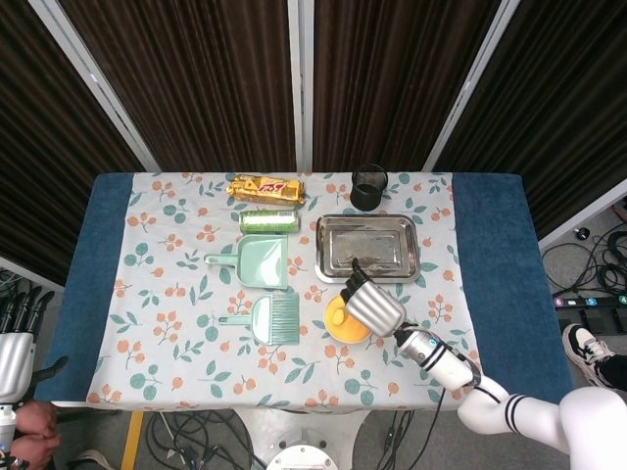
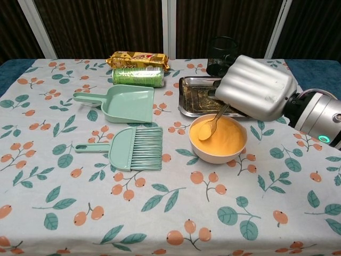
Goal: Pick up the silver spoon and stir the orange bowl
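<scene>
Green dustpan [image 2: 122, 104] and brush [image 2: 133, 149] lie side by side — a green can [image 2: 138, 76] and gold packet [image 2: 137, 58] sit behind.

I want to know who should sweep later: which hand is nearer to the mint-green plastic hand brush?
The right hand: it holds the silver spoon over the orange bowl, just beside the mint-green plastic hand brush. The left hand hangs off the table's far left edge, well away.
</scene>
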`<state>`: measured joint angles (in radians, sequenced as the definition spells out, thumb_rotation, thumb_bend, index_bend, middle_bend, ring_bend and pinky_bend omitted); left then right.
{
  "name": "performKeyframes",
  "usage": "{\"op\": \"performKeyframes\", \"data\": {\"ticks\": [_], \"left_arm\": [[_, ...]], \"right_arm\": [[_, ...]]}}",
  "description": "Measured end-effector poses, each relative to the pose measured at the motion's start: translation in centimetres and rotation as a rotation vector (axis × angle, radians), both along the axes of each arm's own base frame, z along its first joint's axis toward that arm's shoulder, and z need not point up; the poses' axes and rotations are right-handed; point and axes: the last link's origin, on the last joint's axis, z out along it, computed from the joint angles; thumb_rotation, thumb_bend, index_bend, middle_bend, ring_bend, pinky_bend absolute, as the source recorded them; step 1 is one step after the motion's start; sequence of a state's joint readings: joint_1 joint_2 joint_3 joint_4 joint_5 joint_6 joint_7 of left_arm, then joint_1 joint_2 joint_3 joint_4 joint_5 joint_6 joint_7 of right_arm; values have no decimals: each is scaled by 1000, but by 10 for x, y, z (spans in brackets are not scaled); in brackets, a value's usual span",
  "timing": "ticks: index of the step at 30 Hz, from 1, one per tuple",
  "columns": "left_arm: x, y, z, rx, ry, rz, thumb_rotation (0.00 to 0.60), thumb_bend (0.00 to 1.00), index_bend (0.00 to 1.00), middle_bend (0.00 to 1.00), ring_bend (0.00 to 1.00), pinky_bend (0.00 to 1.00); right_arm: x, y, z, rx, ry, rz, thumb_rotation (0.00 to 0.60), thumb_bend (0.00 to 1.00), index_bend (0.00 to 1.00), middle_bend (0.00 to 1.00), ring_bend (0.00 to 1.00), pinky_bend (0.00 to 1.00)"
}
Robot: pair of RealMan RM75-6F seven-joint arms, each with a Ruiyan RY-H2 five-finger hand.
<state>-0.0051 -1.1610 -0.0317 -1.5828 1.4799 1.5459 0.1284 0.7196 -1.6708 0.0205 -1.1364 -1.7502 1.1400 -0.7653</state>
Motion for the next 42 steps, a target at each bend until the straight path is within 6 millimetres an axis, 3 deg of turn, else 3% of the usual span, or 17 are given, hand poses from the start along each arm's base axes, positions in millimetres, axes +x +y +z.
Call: {"op": "performKeyframes", "data": {"ticks": [8, 13, 23, 29, 34, 42], "left_arm": [[-2, -1, 0, 3, -6, 3, 600, 0, 147, 159, 91, 81], [-4, -3, 0, 4, -12, 9, 600, 0, 147, 159, 91, 81], [-2, -3, 1, 11, -13, -3, 600, 0, 147, 159, 92, 81], [-2, -5, 2, 13, -12, -1, 600, 0, 147, 159, 91, 81], [-2, -8, 1, 13, -14, 2, 600, 0, 147, 159, 91, 81], [-4, -8, 2, 15, -17, 10, 600, 0, 146, 159, 91, 81]], "right_arm": [[2, 0, -4, -39, 238, 184, 600, 402, 736, 528, 439, 159], [4, -6, 10, -93, 326, 247, 600, 402, 736, 526, 434, 136], [29, -4, 37, -144, 353, 333, 600, 402, 731, 521, 414, 86], [39, 1, 35, -129, 399, 399, 600, 402, 731, 521, 408, 66], [37, 2, 28, -130, 488, 456, 600, 402, 719, 520, 394, 48], [49, -10, 28, -173, 544, 454, 600, 402, 715, 519, 389, 37]]}}
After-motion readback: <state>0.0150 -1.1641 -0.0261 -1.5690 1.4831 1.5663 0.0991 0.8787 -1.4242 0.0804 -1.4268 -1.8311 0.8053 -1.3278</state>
